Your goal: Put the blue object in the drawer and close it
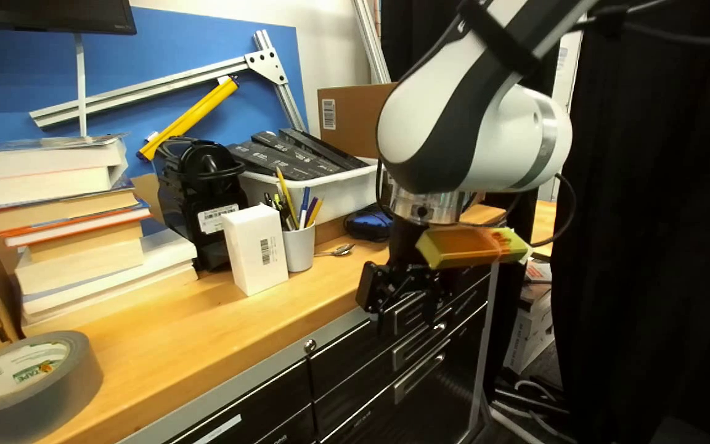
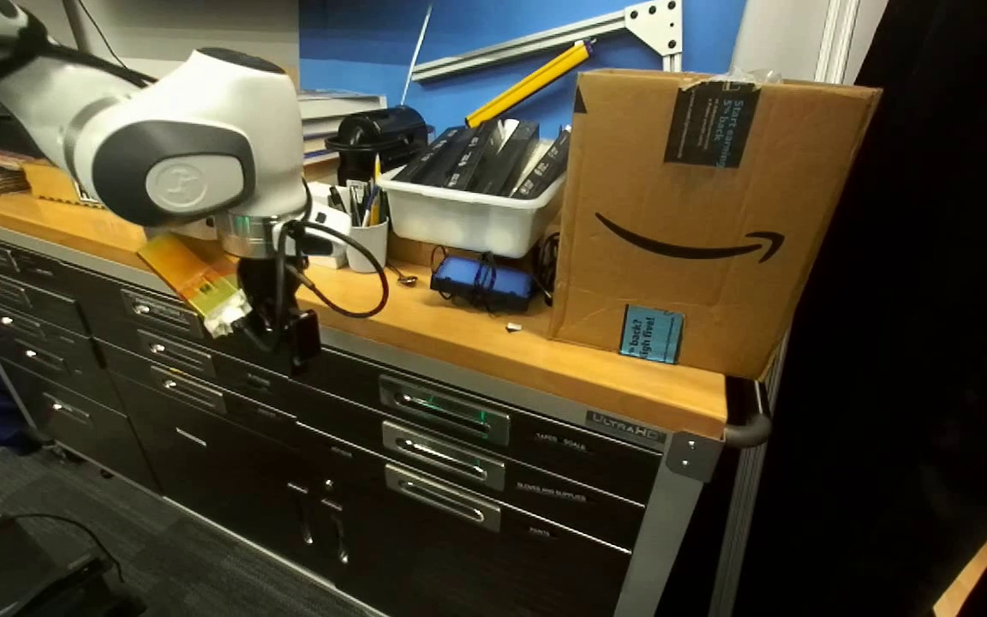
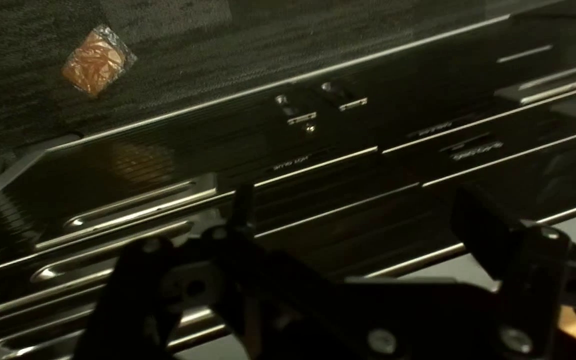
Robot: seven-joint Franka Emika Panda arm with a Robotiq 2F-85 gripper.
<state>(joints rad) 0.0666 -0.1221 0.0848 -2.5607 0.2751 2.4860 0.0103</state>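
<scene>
No light cyan-blue lump shows in any view; it is hidden or out of view. The cabinet has several dark drawer fronts, and all that I see sit flush and shut. No pale drawer inside shows, so I cannot tell for sure which is the drawer. One wide top front point(image 2: 562, 441) carries a metal handle point(image 2: 442, 409). My gripper point(image 3: 363, 215) is open, its two black fingers wide apart with nothing between them. It hangs in front of the counter's edge, over the drawer fronts, in both exterior views point(image 1: 403, 314) point(image 2: 284, 356).
On the wooden counter point(image 1: 207, 327) stand a white box point(image 1: 255, 250), a pen cup point(image 1: 299, 250), books point(image 1: 84, 246), a tape roll point(image 1: 28, 382) and a navy item with cables point(image 2: 481, 281). A cardboard box point(image 2: 708, 240) stands near one end. A yellow-orange block point(image 1: 472, 246) is at my wrist.
</scene>
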